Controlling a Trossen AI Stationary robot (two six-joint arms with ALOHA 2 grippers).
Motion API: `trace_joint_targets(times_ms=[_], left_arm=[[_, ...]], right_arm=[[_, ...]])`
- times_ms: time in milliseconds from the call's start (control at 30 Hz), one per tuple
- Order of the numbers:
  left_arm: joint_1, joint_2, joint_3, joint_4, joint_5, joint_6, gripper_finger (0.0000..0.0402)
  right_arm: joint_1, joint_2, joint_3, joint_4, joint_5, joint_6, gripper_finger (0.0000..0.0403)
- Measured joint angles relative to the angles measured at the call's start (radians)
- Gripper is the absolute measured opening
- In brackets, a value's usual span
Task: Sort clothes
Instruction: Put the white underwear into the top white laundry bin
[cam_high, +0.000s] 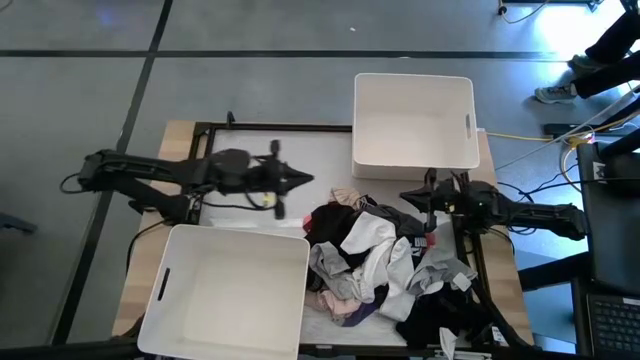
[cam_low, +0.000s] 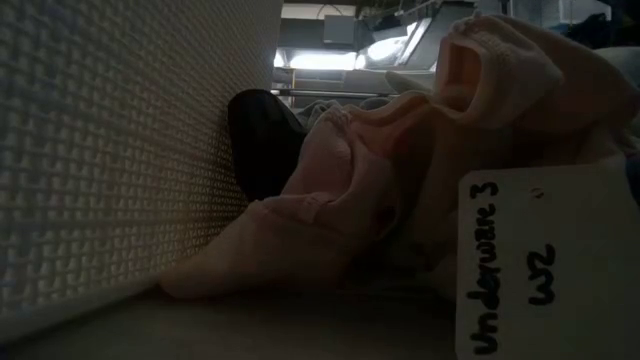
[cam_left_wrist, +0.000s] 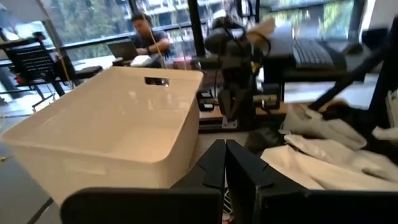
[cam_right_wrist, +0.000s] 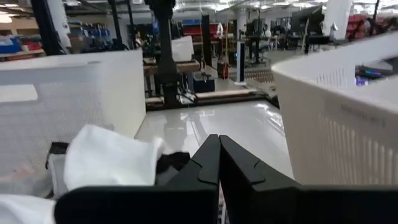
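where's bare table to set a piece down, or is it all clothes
Bare: the white strip between the two bins, under the left gripper. Both white bins look bare inside. Crowded: the clothes pile beside the right gripper.

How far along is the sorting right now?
Nothing looks sorted: both white bins look empty. Nothing is in hand: left gripper and right gripper are shut and hold nothing beside the clothes pile. The whole pile remains.

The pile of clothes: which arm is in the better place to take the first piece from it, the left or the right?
Probably the right. In the high view the right gripper, shut and empty, sits at the edge of the pile of clothes. The left gripper, also shut, points over bare table, a little farther off.
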Motion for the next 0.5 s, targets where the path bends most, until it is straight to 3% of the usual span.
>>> trace_joint_targets(times_ms=[267,500], left_arm=[[-0.041,0.247,0.212,-0.042,0.001,0.098,0.0004],[-0.054,0.429,0.295,-0.007,0.008,0.229,0.0004]], right_arm=[[0.0,0.0,0.046,0.005,-0.056,-0.032,0.001],[0.0,0.0,0.091,0.148,-0.062,-0.104,0.001]])
